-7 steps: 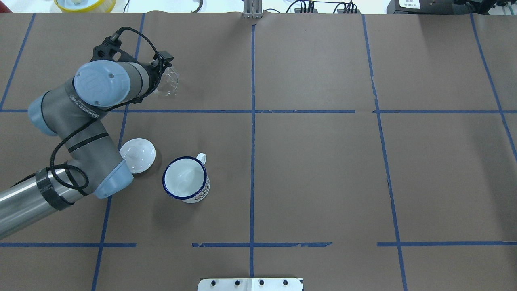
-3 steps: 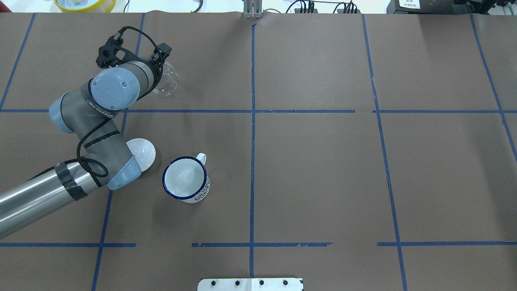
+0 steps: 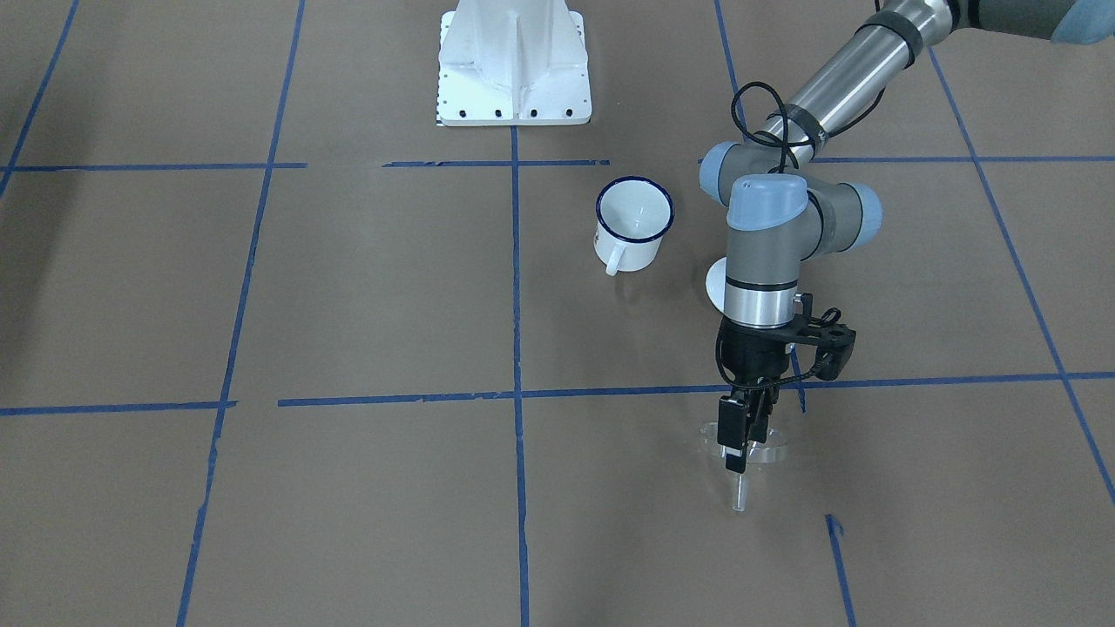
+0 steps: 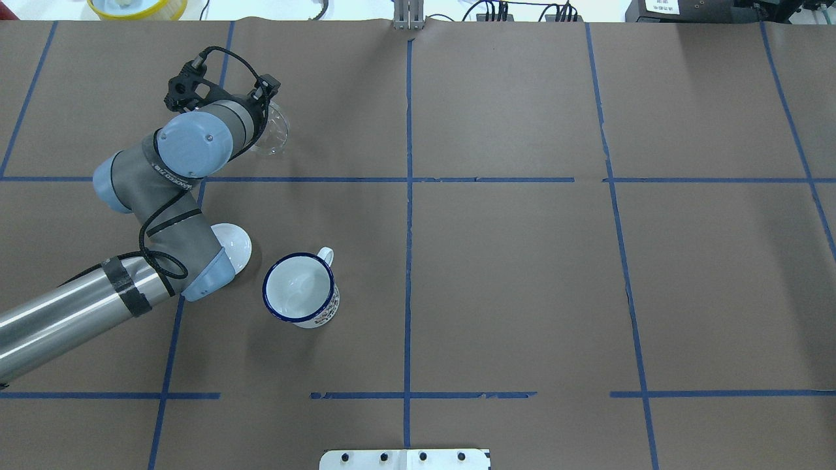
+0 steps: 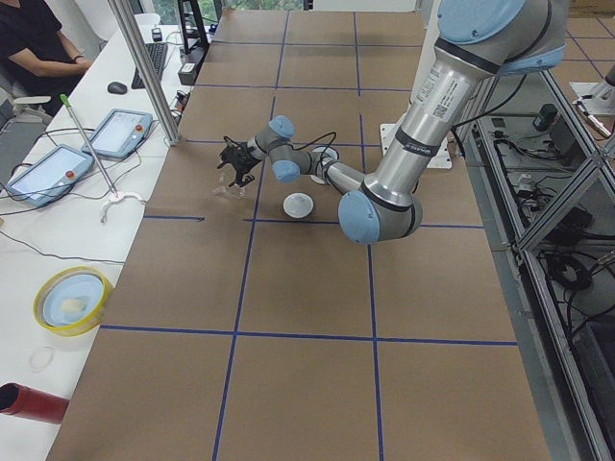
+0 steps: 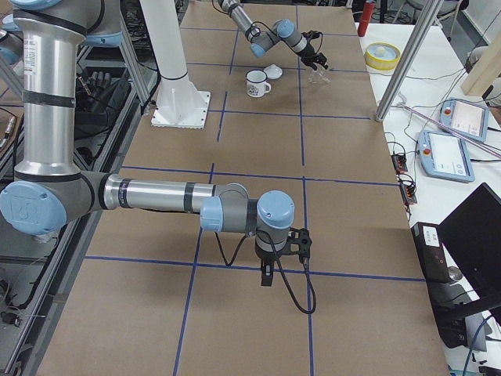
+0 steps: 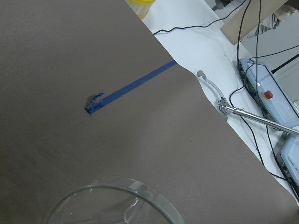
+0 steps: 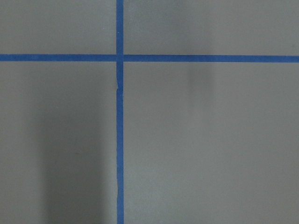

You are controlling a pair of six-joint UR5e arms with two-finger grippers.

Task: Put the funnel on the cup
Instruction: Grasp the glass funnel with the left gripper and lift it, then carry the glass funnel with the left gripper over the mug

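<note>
The clear funnel (image 3: 760, 446) is at the far left of the table, its thin stem (image 3: 739, 498) pointing down and away from the robot. My left gripper (image 3: 734, 451) is closing on the rim of its bowl. In the overhead view the funnel (image 4: 273, 134) shows just past the wrist, and its rim (image 7: 112, 198) fills the bottom of the left wrist view. The white mug with a dark blue rim (image 4: 300, 290) stands upright and empty nearer the robot, handle pointing away. My right gripper (image 6: 266, 276) hangs over bare paper, and it is open.
A round white lid (image 4: 236, 245) lies left of the mug, half hidden under my left arm. The robot's white base plate (image 3: 514, 61) is at the near edge. A yellow bowl (image 4: 137, 6) sits beyond the table's far edge. Blue tape lines (image 4: 408, 179) cross the brown paper.
My left arm's wrist and elbow have swung right and forward and now cover more of the white lid. The funnel has stayed in place on the table.
</note>
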